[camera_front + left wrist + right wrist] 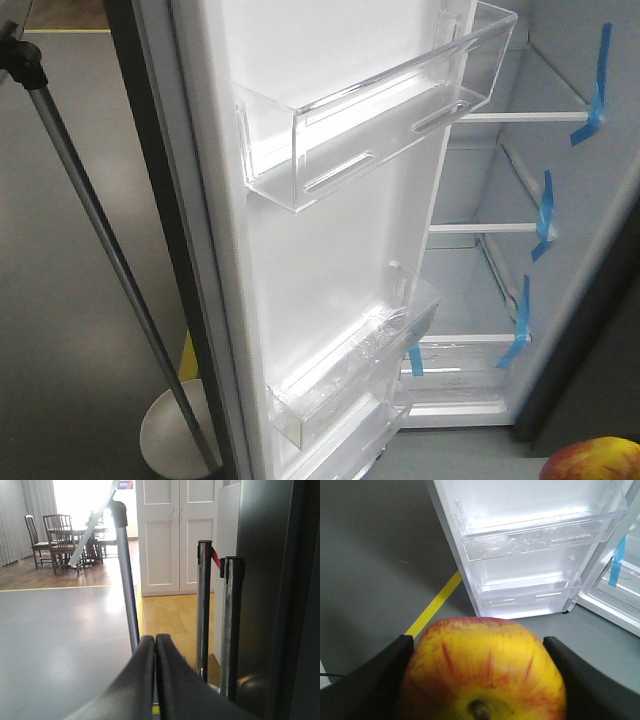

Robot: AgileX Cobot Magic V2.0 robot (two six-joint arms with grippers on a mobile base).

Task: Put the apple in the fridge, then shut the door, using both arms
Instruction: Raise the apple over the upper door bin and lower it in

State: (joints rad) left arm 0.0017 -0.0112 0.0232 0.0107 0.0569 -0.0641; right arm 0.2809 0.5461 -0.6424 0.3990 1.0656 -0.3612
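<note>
Pinching the apple [482, 670] between them, the right jaws — left jaws pressed together.

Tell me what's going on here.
The right gripper holds the apple in front of the fridge, whose door stands wide open. The apple is not yet on the shelves. The left gripper is shut on nothing and points away toward some metal posts.
</note>
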